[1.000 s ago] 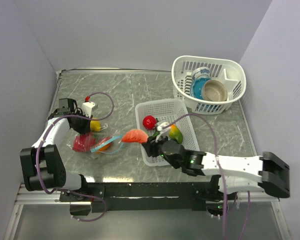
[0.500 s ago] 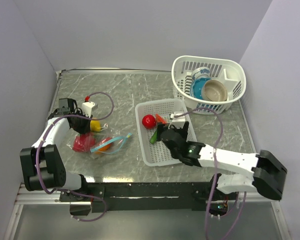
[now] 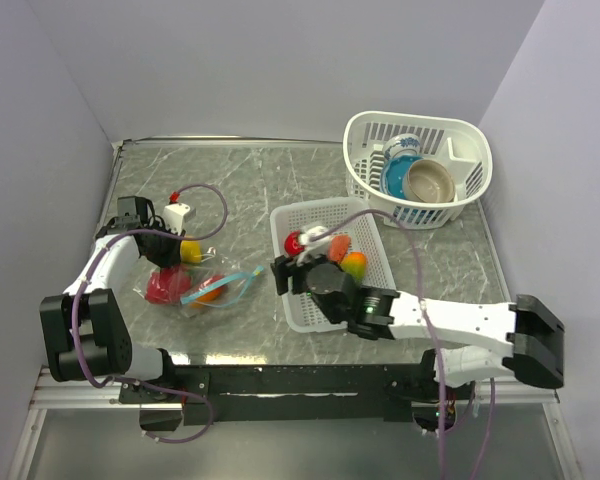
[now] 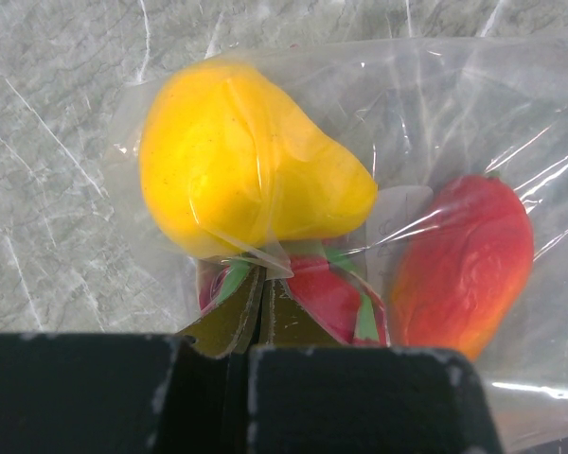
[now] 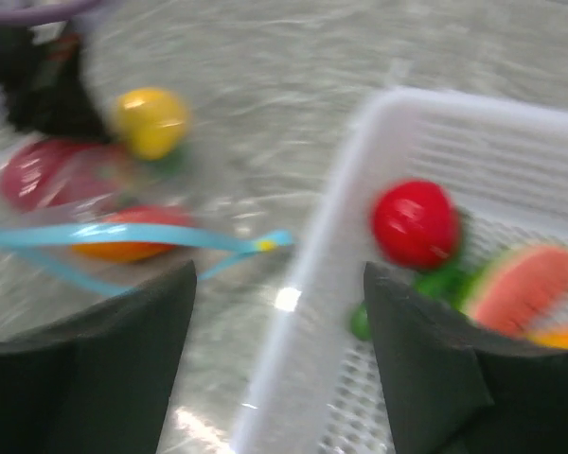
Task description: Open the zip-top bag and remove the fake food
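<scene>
The zip-top bag (image 3: 205, 285) lies flat left of centre, its teal strip (image 3: 225, 280) open toward the right. Fake food is inside it: a yellow fruit (image 3: 190, 252), a pink-red piece (image 3: 162, 287) and an orange piece (image 3: 208, 291). My left gripper (image 3: 168, 243) is shut on the bag's plastic (image 4: 262, 284) beside the yellow fruit (image 4: 246, 180). My right gripper (image 3: 285, 275) is open and empty (image 5: 276, 284) over the left rim of the flat white basket (image 5: 360, 189). That basket holds a red ball (image 5: 415, 224), a watermelon slice (image 5: 525, 284) and an orange-green fruit (image 3: 353, 265).
A round white slotted basket (image 3: 460, 200) with a blue bowl (image 3: 395, 175) and a tan bowl (image 3: 428, 182) stands at the back right. Grey walls close in the table on the left, back and right.
My right gripper carried the watermelon slice from the bag to the flat basket, let it go there, and has swung back left to the basket's rim, open. The left arm has not moved.
</scene>
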Motion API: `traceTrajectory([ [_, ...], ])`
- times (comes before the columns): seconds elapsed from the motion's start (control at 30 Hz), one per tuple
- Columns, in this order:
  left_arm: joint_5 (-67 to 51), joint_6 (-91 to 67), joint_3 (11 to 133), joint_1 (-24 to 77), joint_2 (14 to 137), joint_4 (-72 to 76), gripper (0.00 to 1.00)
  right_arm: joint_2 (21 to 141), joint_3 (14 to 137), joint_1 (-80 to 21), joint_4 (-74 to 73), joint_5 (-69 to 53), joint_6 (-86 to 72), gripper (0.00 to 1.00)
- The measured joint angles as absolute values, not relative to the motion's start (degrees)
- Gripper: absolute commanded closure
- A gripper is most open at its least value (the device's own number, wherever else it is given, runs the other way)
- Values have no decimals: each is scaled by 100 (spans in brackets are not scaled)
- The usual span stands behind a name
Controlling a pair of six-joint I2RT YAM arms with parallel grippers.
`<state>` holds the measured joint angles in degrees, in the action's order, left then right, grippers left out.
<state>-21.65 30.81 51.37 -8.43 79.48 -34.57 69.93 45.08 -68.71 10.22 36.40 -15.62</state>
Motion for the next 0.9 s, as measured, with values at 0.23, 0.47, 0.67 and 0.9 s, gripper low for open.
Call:
traceTrajectory([
  [0.23,-2178,3070,5137,-843,7950,-3457,99,8799,5286,-7059,1448,2274,-1592,47],
  [0.47,-2178,3074,5137,-843,7950,-3457,99,10003,5826,-7063,1481,1573,-1625,33],
  [0.67,-2178,3079,5137,-843,7950,-3457,99,10451,6410,-7063,1568,1356,-1669,0],
  [0.9,-2217,3061,5140,-843,7950,-3479,99,11688,7887,-7061,1190,1431,-1695,0],
])
